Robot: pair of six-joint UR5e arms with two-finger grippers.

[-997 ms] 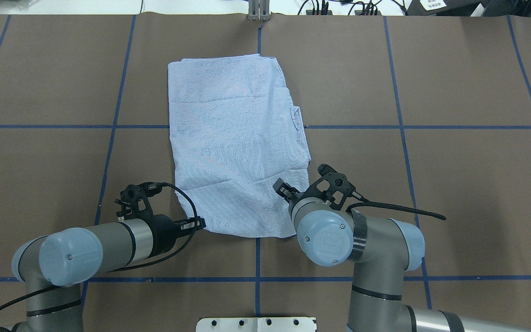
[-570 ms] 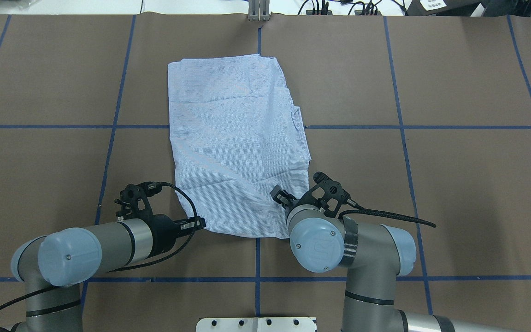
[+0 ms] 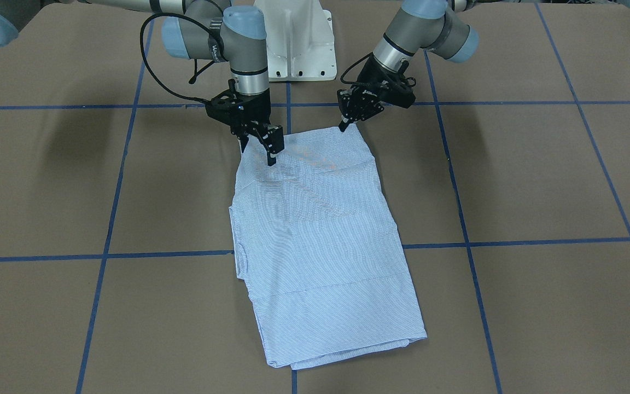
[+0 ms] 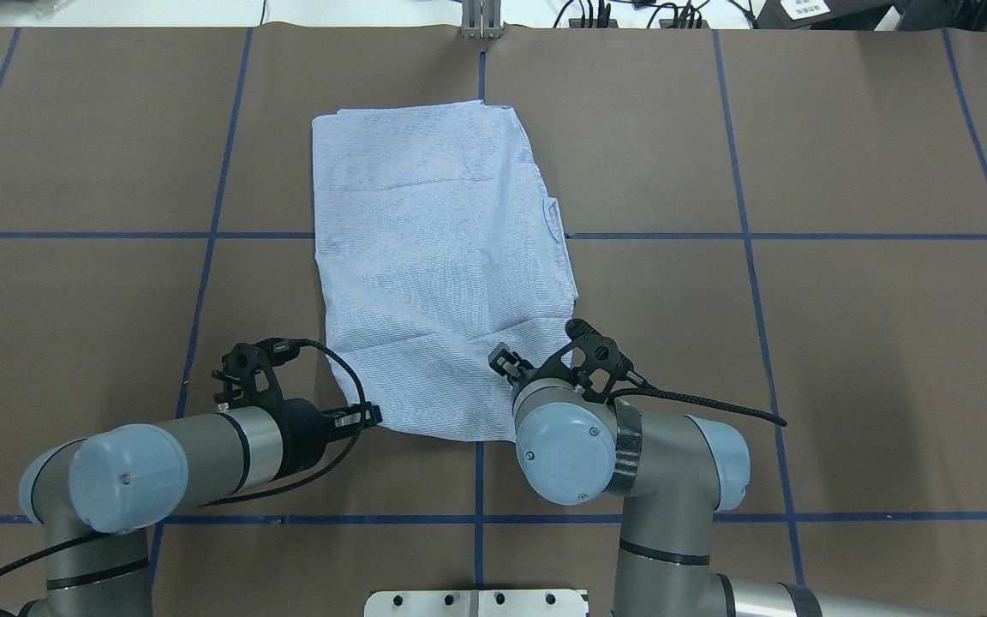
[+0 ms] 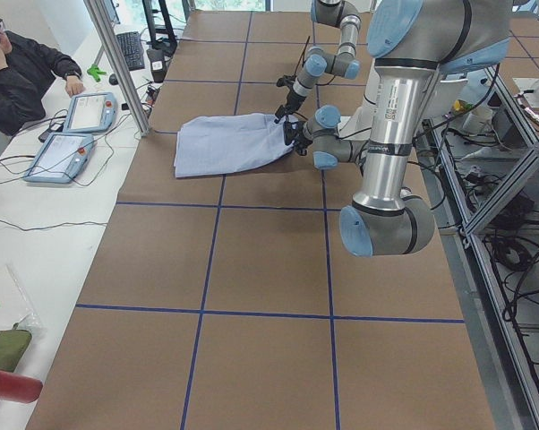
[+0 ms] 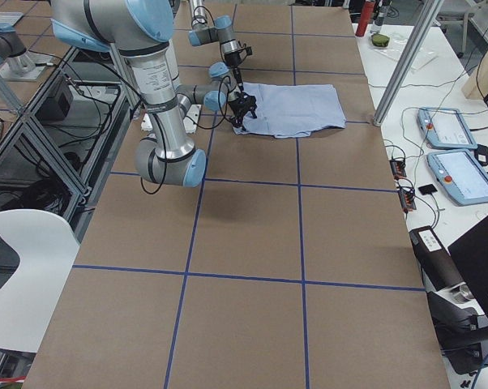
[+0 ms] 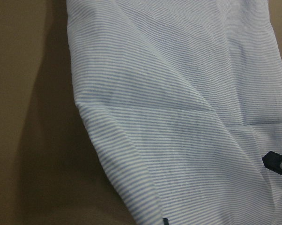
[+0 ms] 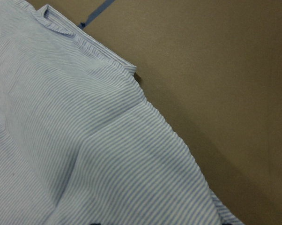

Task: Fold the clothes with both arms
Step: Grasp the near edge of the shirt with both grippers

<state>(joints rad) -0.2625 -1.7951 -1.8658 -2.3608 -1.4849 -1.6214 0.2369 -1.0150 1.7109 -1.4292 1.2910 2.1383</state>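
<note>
The shirt (image 3: pixel 320 251) lies mid-table, already folded to a long panel, its near hem at 6 o'clock overhead. Left gripper (image 3: pixel 342 125) pinches one hem corner; right gripper (image 3: pixel 263 149) straddles the other, jaws parted (apparently not closed yet). Next, I judge: close right, then lift together toward 12.

bare table (image 4: pixel 845 343) around shirt (image 4: pixel 442 257)

The folded shirt (image 4: pixel 438 274) lies mid-table (image 4: pixel 845 343), both grippers at its robot-side edge.
</note>
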